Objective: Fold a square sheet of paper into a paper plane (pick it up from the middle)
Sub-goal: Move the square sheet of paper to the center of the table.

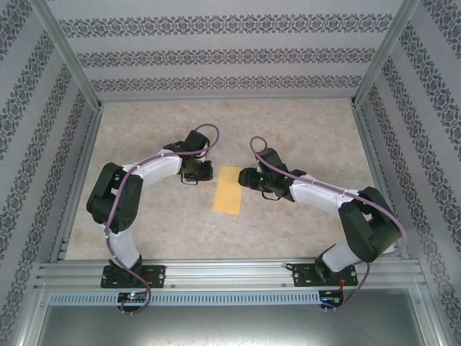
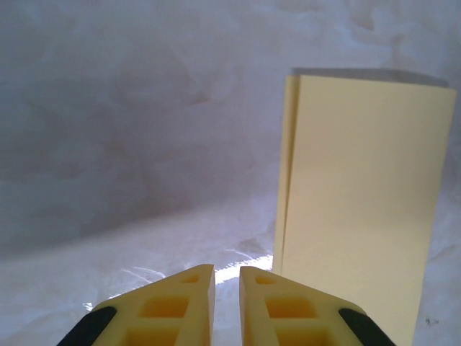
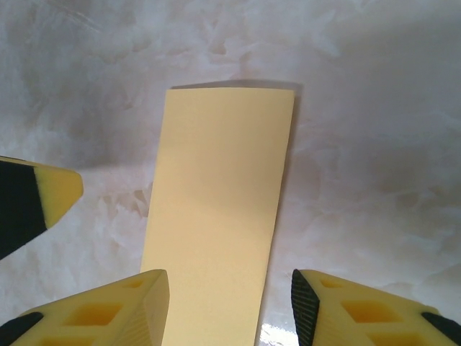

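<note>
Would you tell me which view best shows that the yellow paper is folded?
The left wrist view: the yellow paper lies close, two layers visible along its left edge. The right wrist view shows the paper as a plain strip; the top external view shows it small and distant.

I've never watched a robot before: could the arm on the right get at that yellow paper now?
Probably yes: the right gripper stands open at the right edge of the yellow paper, with nothing lying between them.

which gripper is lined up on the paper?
The right gripper: its wrist view has the paper's end between wide-apart fingers. The left gripper's fingers are nearly together, with the paper off to one side.
</note>
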You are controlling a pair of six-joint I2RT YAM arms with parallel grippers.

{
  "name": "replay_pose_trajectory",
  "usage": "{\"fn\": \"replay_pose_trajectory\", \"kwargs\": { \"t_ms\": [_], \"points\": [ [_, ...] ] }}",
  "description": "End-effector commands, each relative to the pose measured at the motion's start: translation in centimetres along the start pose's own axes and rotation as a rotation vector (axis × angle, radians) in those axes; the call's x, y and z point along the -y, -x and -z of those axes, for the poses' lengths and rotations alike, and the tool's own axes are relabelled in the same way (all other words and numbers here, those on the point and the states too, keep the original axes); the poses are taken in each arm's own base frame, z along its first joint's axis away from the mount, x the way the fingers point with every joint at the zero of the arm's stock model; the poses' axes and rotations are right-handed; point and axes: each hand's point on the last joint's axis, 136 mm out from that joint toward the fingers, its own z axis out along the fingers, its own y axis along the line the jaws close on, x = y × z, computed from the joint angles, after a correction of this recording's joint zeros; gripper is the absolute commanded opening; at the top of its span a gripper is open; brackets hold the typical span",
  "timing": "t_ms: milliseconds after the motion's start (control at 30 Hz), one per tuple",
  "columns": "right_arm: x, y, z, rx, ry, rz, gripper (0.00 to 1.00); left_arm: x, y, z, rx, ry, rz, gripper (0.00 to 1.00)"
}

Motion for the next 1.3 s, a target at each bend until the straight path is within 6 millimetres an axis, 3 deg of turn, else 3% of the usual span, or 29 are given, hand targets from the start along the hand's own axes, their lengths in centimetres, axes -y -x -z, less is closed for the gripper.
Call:
{"fn": "replay_pose_trajectory", "kwargs": {
  "t_ms": [0, 333, 500, 1267],
  "points": [
    [-0.4, -1.1, -0.7, -0.063, 0.01, -0.017, 0.5, -0.1, 0.3, 0.3, -0.014, -0.012, 0.05, 0.2],
    [-0.9, -1.7, -1.4, -0.1, 0.04, -0.009, 0.49, -0.6, 1.0, 0.5, -0.01, -0.009, 0.082, 0.22],
    [0.1, -1.7, -1.3, -0.08, 0.026, -0.038, 0.49, -1.1, 1.0, 1.0, 0.006, 0.004, 0.092, 0.25],
    [-1.4, -2.6, -3.0, -0.17, 0.108, -0.014, 0.46, -2.1, 0.5, 0.7, 0.002, -0.002, 0.157, 0.29]
  ]
}}
